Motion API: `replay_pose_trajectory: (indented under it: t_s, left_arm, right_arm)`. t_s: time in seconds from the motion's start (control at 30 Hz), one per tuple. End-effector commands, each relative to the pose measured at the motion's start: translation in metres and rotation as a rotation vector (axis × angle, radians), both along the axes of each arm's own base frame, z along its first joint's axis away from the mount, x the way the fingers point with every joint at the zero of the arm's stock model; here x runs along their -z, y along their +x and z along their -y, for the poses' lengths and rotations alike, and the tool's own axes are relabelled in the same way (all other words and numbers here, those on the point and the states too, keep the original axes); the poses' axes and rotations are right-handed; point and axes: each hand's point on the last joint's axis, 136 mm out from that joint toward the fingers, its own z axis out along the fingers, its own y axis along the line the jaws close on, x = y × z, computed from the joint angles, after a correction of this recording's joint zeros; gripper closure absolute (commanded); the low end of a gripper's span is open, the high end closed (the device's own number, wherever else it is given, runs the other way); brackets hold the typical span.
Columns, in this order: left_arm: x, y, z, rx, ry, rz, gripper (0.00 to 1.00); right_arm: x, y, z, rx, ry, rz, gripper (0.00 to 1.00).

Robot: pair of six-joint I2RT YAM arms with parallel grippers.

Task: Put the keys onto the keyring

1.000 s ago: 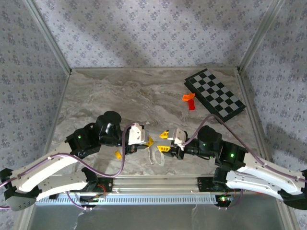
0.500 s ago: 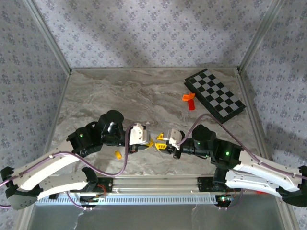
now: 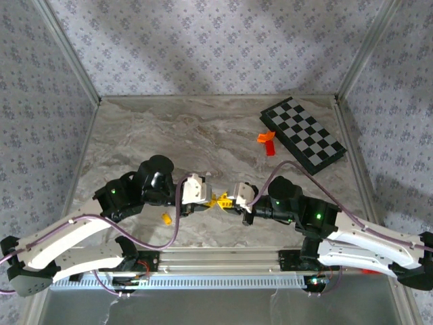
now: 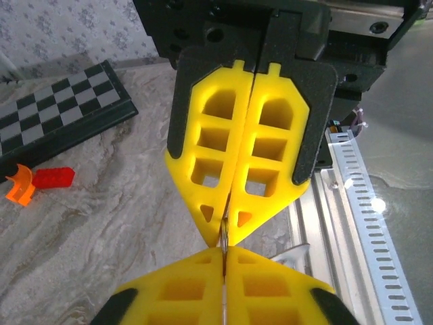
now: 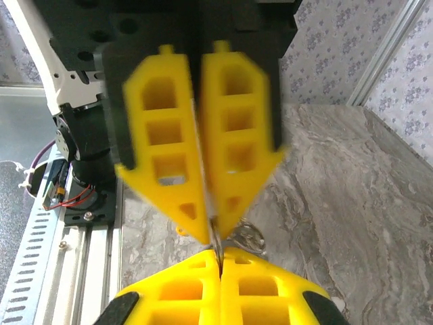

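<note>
Grey marbled tabletop [image 3: 169, 128], floral-papered walls [image 3: 203, 47], left hand [image 3: 215, 201] and right hand [image 3: 226, 202] tip to tip, both pinching the keyring [image 5: 247, 236]

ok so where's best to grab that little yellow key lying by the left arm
Probably by its yellow head, coming straight down from above: the key seems to lie flat on the table, clear of other things, so only its narrow sides offer a pinch. Its metal part is too small to make out.
</note>
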Motion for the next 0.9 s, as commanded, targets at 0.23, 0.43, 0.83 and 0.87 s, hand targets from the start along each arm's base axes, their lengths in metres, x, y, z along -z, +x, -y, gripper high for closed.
replay_pose_trajectory:
  t_s: [0.23, 0.43, 0.83, 0.87]
  left_arm:
    - [-0.042, 0.001, -0.005, -0.075, -0.299, 0.025, 0.69]
    - [-0.058, -0.010, -0.008, -0.036, -0.424, -0.012, 0.71]
    - [-0.054, -0.012, 0.000, -0.004, -0.443, -0.048, 0.72]
    - [-0.053, -0.012, 0.002, -0.002, -0.440, -0.050, 0.72]
  right_arm:
    - [-0.040, -0.012, 0.015, -0.031, 0.236, -0.010, 1.00]
    - [-0.058, -0.009, 0.025, -0.051, 0.381, -0.069, 1.00]
    - [-0.067, 0.012, 0.033, 0.001, 0.519, -0.123, 1.00]
    - [-0.067, 0.010, 0.033, -0.007, 0.519, -0.121, 1.00]
